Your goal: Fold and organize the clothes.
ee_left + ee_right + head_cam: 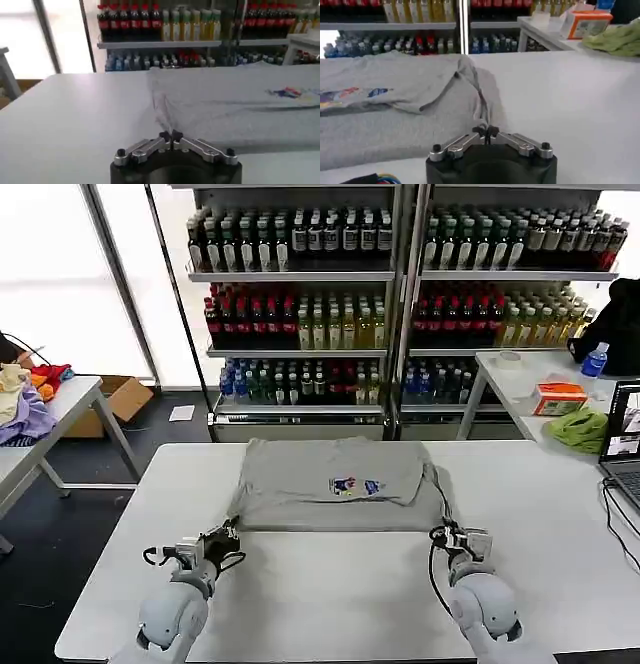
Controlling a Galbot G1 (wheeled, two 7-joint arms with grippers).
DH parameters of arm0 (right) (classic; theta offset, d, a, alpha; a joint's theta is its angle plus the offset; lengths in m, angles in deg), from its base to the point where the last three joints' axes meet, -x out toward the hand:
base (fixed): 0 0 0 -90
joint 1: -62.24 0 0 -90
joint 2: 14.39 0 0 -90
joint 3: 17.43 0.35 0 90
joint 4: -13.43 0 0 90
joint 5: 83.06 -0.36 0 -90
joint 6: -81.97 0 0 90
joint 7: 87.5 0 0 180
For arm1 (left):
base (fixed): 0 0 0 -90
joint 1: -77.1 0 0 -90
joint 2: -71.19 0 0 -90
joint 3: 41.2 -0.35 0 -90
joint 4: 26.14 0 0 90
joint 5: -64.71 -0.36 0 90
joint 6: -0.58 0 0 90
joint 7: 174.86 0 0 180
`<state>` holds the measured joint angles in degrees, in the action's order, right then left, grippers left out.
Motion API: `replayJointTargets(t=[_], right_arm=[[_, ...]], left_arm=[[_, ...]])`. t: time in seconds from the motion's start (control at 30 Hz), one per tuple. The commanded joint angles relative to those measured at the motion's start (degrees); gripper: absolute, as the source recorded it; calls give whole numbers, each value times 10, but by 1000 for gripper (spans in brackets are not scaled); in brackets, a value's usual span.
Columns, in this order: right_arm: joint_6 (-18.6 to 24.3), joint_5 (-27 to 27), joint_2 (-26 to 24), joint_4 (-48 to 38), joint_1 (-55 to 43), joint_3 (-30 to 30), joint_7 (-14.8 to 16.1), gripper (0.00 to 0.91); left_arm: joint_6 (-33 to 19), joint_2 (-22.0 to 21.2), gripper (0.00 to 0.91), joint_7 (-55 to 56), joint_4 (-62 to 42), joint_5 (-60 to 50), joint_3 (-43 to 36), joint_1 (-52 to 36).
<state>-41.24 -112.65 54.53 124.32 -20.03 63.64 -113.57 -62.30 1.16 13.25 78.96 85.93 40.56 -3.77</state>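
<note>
A light grey shirt lies folded flat across the far half of the white table, its small multicoloured print facing up. My left gripper is at the shirt's near left corner. In the left wrist view its fingertips meet on a ridge of the shirt. My right gripper is at the near right corner, where a narrow strip of cloth runs down to it. In the right wrist view it is shut on a raised fold of the shirt.
Shelves of bottles stand behind the table. A side table at the right holds an orange box, a green cloth and a laptop. A table with a pile of clothes stands at the left.
</note>
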Motion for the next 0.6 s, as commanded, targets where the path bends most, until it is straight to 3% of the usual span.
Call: replayJointTargets(t=[0.03, 0.23, 0.3, 0.6], right_arm=[[1, 7, 0, 129, 90, 4, -5, 0], [12, 33, 6, 182, 210, 29, -8, 0], [30, 68, 14, 188, 250, 41, 0, 0], [36, 131, 24, 219, 334, 73, -6, 0]], left_arm=[[-17, 7, 0, -2, 146, -32, 37, 149], [-22, 5, 0, -3, 220, -33, 61, 235], [-29, 4, 0, -3, 236, -37, 63, 262], [-60, 0, 0, -2, 240, -77, 62, 342]])
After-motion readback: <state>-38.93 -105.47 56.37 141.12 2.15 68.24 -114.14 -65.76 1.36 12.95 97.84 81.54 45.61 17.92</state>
